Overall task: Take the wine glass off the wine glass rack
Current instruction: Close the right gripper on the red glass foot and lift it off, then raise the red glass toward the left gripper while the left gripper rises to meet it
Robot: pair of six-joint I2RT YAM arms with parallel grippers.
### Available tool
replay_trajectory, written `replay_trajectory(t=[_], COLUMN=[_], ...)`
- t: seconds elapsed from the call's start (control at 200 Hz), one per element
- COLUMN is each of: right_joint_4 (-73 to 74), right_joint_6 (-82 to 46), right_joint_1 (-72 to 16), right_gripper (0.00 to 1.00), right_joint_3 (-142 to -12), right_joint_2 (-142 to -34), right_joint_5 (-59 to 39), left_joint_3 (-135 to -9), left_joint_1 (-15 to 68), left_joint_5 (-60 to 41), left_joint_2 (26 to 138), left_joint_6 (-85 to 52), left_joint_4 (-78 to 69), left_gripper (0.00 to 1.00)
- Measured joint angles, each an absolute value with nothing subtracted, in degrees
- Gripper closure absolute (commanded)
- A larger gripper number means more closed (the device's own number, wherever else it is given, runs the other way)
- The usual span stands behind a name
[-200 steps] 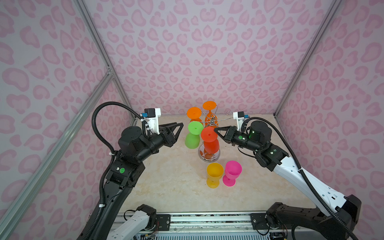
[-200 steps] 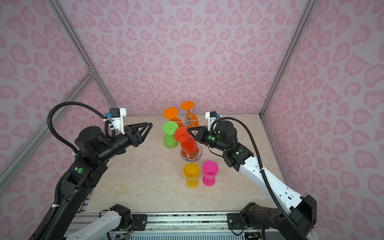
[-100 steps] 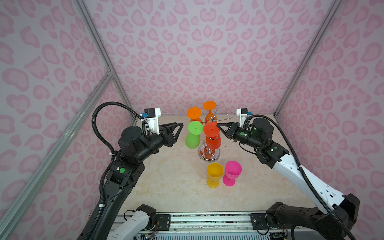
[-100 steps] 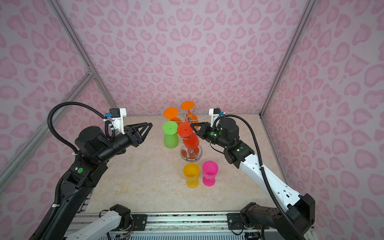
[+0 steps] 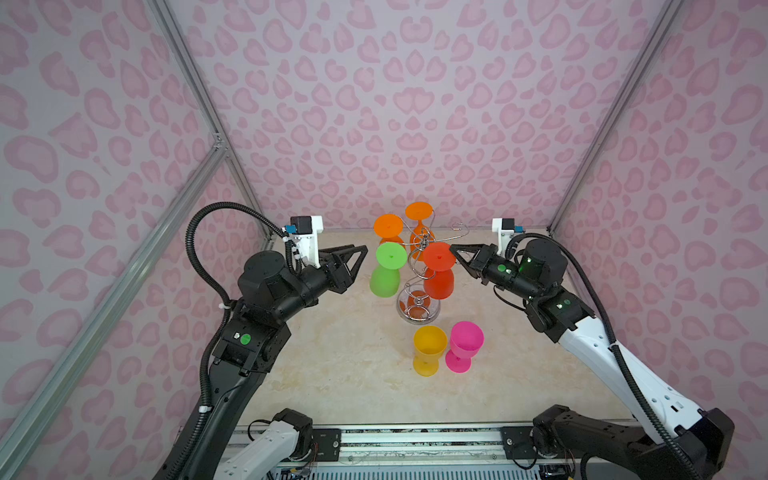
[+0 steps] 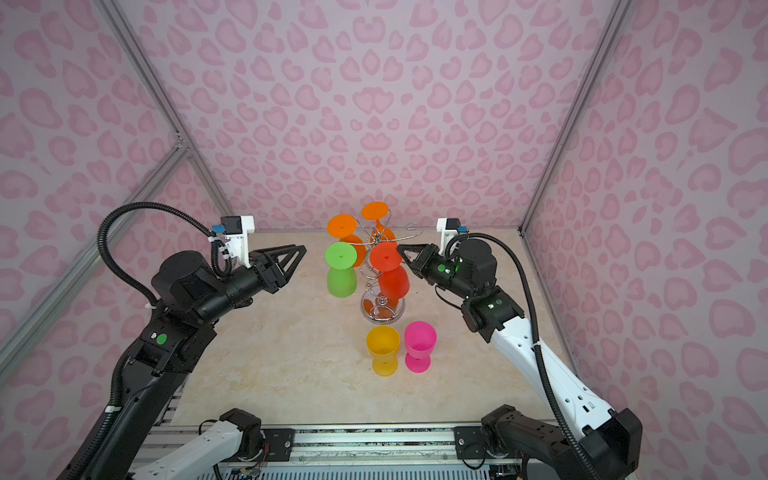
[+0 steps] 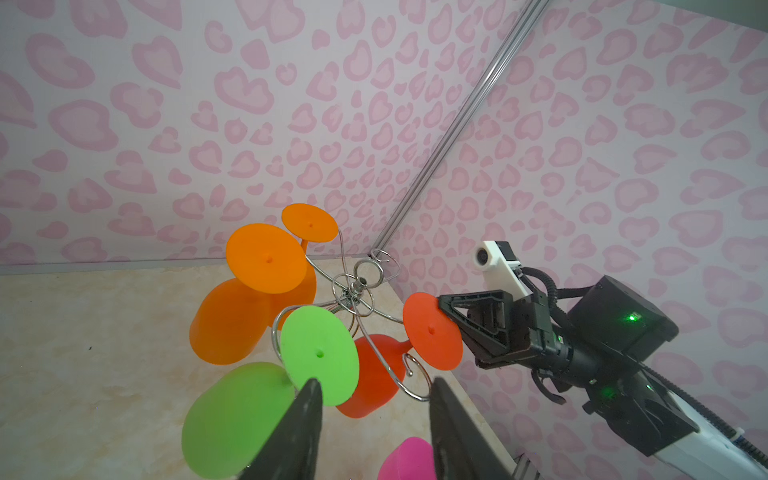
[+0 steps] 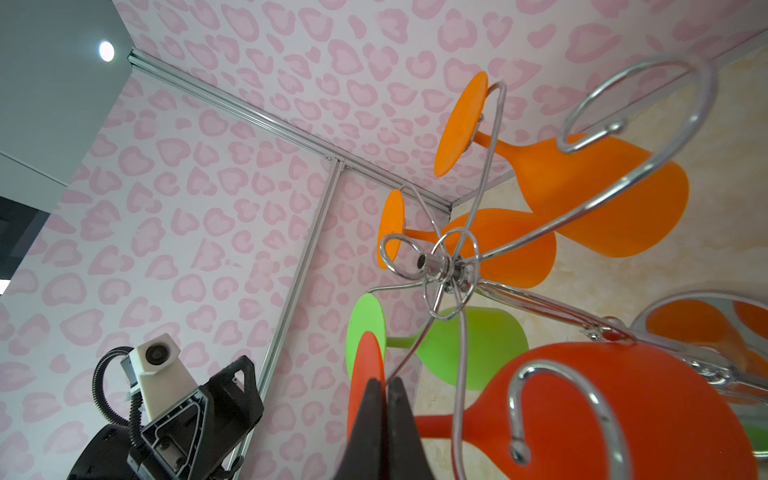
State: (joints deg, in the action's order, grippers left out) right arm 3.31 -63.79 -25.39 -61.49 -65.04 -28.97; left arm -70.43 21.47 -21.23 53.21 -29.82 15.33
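The wine glass rack (image 5: 417, 309) is a chrome wire stand in the middle of the table in both top views, its hub (image 7: 357, 289) ringed by curled hook arms. A red wine glass (image 5: 440, 282) hangs upside down at its right side. My right gripper (image 5: 453, 249) is shut on the edge of that glass's round foot (image 8: 365, 374). I cannot tell whether the stem still sits in its hook. My left gripper (image 5: 361, 249) is open and empty, just left of a green glass (image 5: 384, 280) hanging from the rack.
Two orange glasses (image 5: 388, 226) (image 5: 419, 211) hang at the back of the rack. A yellow glass (image 5: 428, 349) and a pink glass (image 5: 463, 345) stand upright on the table in front of the rack base. Pink patterned walls close in on three sides.
My right gripper has lifted and drawn the red glass slightly to the right, tilting it outward from the stem. The left arm has not moved.
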Motion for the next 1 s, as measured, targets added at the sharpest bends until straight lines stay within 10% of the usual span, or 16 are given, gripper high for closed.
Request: replay_trajectory(t=[1.001], right_joint_4=[8.1], right_joint_6=[-68.8], right_joint_1=[4.8], right_gripper=[1.00], right_joint_3=[-61.1], right_joint_2=[-44.5], right_joint_5=[-38.5], left_joint_3=[-69.9], left_joint_1=[20.9], left_joint_5=[-23.4], left_joint_2=[57.8], left_joint_6=[-31.9], left_joint_4=[10.0], left_gripper=[0.39])
